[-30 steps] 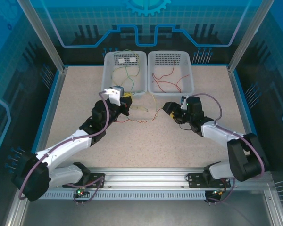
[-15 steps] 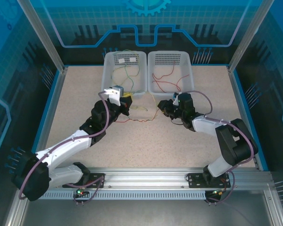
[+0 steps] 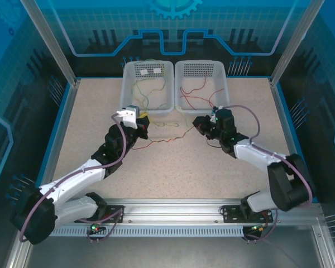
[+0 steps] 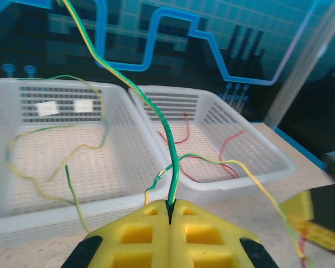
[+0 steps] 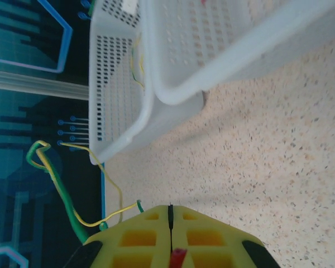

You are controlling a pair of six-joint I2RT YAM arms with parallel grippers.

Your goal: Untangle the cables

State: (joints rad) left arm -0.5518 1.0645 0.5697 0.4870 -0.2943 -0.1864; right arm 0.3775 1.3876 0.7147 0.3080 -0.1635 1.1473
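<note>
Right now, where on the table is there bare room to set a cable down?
Bare: table just beyond the near rail, mid-width; strip left of the left basket; strip right of the right basket. Crowded: between left gripper and right gripper, where the red cable and green-yellow cable run.

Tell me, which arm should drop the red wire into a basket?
Probably the right: its gripper is shut on the red wire, beside the right basket holding red wires.
</note>
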